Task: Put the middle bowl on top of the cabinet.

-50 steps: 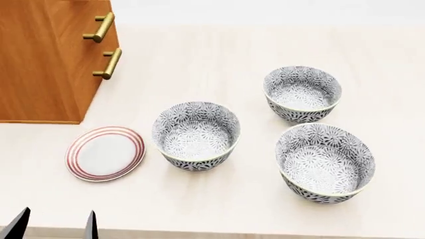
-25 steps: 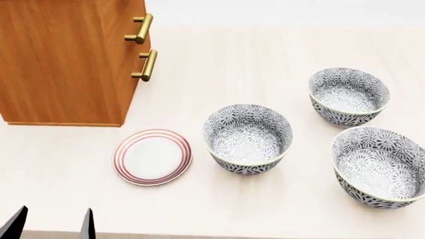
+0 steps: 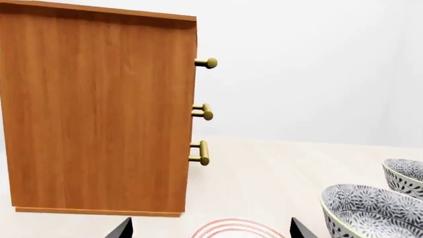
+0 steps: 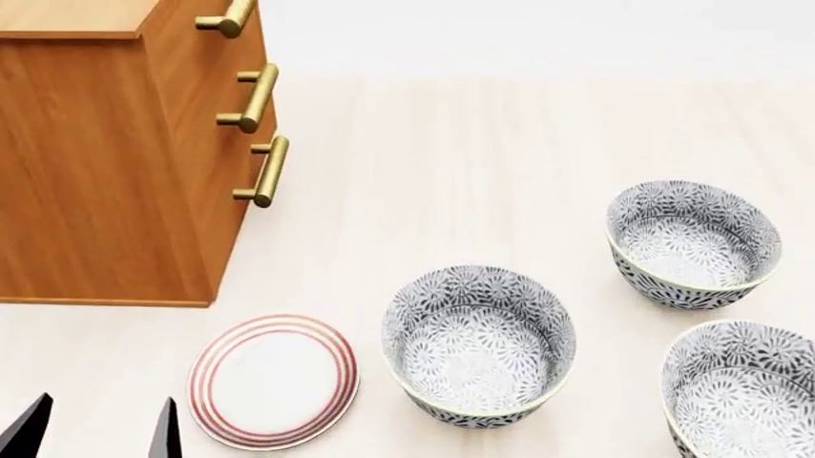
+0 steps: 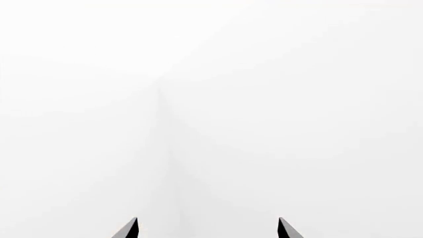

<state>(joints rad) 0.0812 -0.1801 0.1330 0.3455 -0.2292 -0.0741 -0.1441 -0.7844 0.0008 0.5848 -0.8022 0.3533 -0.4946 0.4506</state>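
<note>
Left gripper (image 4: pixel 97 429): parted, empty | right gripper (image 5: pixel 208 229): parted, empty | grey-and-white floral middle bowl (image 4: pixel 479 343): seated on pale table (image 4: pixel 446 172) | orange-brown wooden cabinet (image 4: pixel 102 153): top unoccupied.

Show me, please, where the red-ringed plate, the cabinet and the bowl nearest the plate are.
plate (image 4: pixel 273 382), head view, on its white centre.
cabinet (image 4: pixel 95 181), head view, on its side panel.
bowl nearest the plate (image 4: pixel 479 348), head view, on its patterned inside bottom.

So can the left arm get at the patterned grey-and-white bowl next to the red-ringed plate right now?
Probably yes: the left gripper is open, and only the flat red-ringed plate lies between it and the patterned bowl, whose rim is clear.
</note>
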